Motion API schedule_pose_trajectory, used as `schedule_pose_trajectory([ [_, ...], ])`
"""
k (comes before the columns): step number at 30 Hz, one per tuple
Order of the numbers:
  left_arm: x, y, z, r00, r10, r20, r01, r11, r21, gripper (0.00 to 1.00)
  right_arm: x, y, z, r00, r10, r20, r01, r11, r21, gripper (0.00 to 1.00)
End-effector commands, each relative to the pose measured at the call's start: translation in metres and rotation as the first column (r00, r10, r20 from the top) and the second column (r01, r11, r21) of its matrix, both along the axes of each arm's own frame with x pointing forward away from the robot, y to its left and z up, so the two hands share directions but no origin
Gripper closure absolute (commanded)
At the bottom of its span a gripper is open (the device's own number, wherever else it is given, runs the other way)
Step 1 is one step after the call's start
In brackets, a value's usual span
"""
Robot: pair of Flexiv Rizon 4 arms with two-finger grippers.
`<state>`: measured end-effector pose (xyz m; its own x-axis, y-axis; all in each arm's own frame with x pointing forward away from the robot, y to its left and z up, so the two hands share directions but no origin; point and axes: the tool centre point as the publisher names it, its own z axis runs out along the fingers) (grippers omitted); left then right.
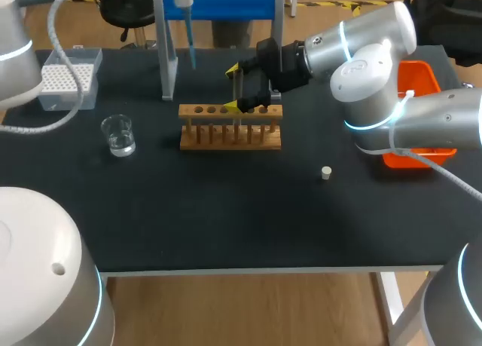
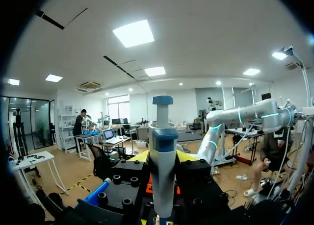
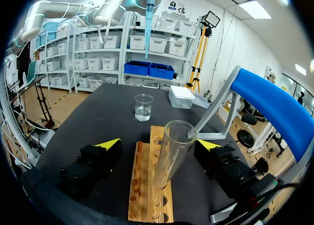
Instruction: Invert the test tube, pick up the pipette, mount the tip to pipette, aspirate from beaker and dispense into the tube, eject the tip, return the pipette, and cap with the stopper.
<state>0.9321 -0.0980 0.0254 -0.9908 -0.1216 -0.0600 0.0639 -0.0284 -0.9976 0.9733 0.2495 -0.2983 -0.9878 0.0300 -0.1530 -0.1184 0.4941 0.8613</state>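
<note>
A clear test tube (image 3: 171, 151) stands mouth up and slightly tilted in the wooden rack (image 3: 147, 195). It sits between the wide-apart fingers of my right gripper (image 3: 159, 145), and neither finger touches it. In the head view that gripper (image 1: 239, 88) hovers at the rack (image 1: 230, 127). My left gripper (image 2: 163, 159) is shut on the pipette (image 2: 162, 146), held high above the table's back. Its blue tip (image 1: 192, 52) points down beside the stand. The beaker (image 1: 119, 135) with water stands at the left. The small stopper (image 1: 326, 173) lies right of the rack.
A white tip box (image 1: 68, 78) sits at the back left. The pipette stand (image 1: 226, 3) with its blue bar rises behind the rack. An orange bin (image 1: 418, 82) is at the right edge, partly behind my right arm.
</note>
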Motion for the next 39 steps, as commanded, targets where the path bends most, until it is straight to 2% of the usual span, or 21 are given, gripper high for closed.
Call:
schedule_pose_trajectory([
  [1, 0.019, -0.019, 0.002, 0.996, -0.092, 0.0, 0.092, 0.996, -0.013, 1.0, 0.001, -0.001, 0.001, 1.0, 0.003, -0.002, -0.003, 1.0, -0.001, 0.0],
  [17, 0.025, -0.074, -0.007, 0.972, -0.223, -0.081, 0.221, 0.975, -0.028, 1.0, 0.001, -0.001, 0.001, 1.0, 0.003, -0.002, -0.003, 1.0, -0.001, 0.0],
  [39, 0.023, -0.077, -0.008, 0.969, -0.231, -0.093, 0.229, 0.973, -0.023, 1.0, 0.001, -0.001, 0.001, 1.0, 0.003, -0.002, -0.003, 1.0, -0.001, 0.0],
])
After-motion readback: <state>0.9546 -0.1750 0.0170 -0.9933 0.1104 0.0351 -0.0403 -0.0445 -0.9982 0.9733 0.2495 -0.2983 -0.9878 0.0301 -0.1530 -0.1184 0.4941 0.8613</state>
